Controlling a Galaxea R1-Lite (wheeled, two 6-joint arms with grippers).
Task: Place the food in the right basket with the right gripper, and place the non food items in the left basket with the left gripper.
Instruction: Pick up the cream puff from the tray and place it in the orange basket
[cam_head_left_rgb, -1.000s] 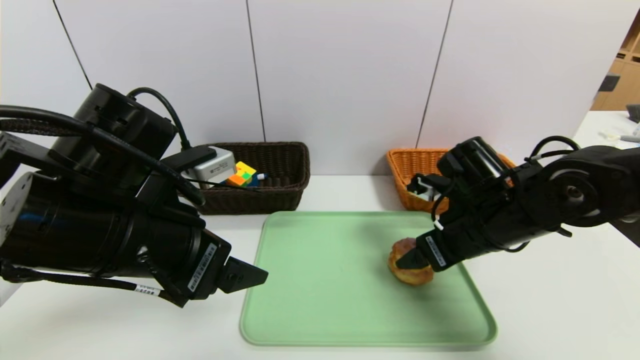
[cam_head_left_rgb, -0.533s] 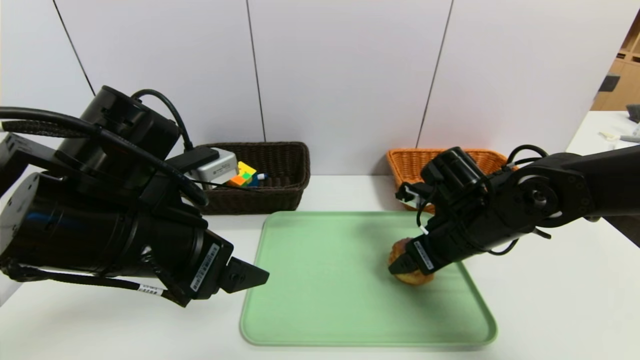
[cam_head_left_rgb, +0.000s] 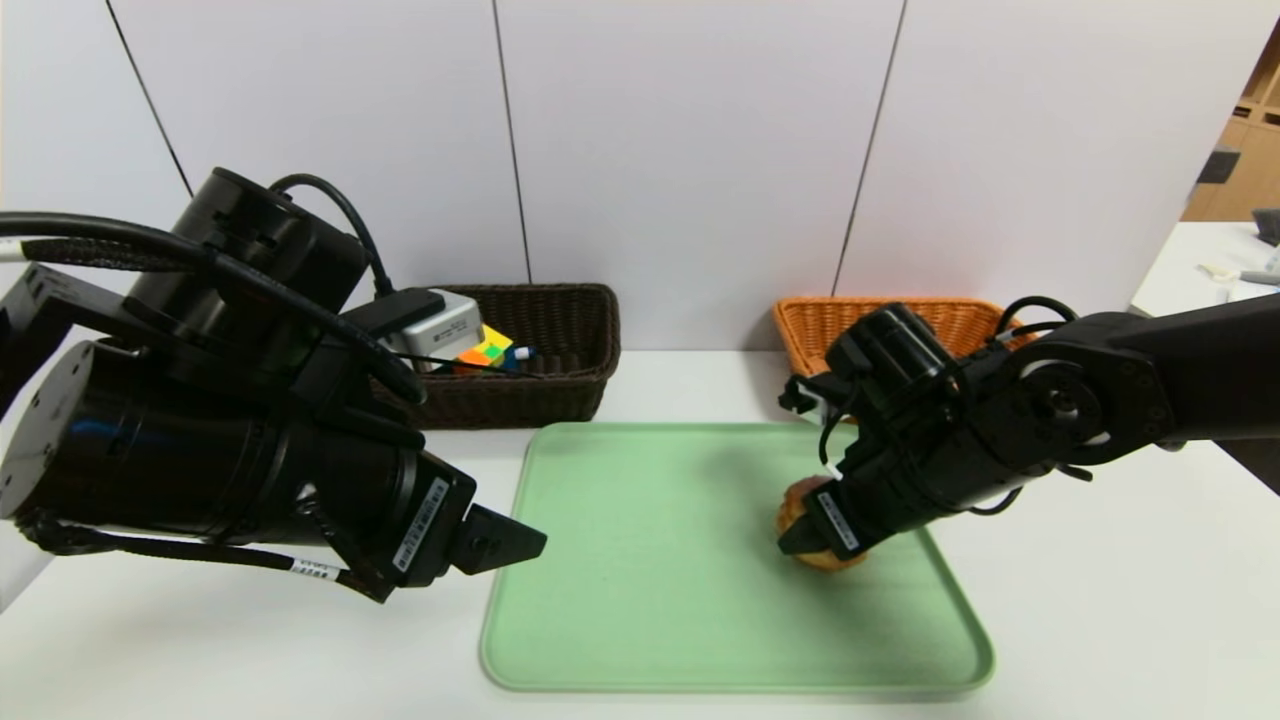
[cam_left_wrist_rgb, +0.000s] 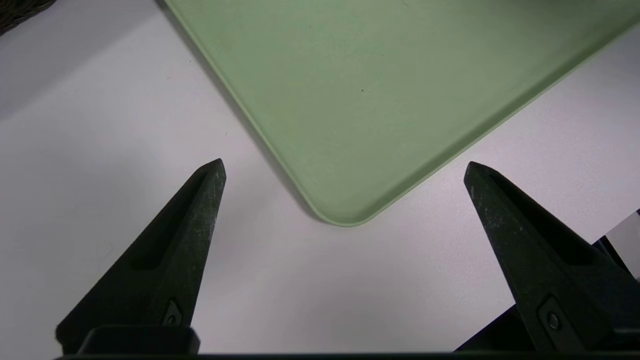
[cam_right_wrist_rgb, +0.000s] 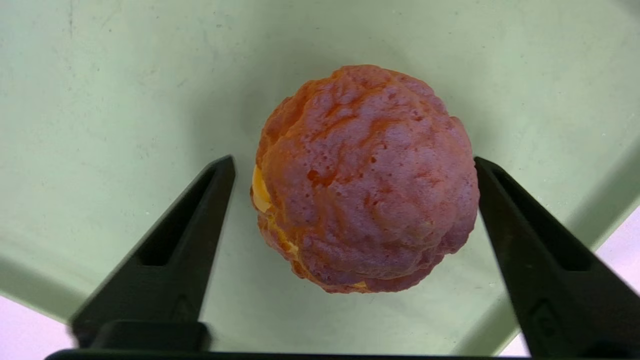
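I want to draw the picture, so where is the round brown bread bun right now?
In the head view, the round brown bread bun sits on the right side of the green tray, between the right gripper's fingers.

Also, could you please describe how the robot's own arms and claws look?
Both arms are black, with rounded, cylinder-like joint housings and loose black cables; the left arm's cable has a white label. The left claw and the right claw have dark, tapering, wedge-shaped fingers. Beside each claw is a white barcode sticker. A silver-grey box is mounted on the left arm.
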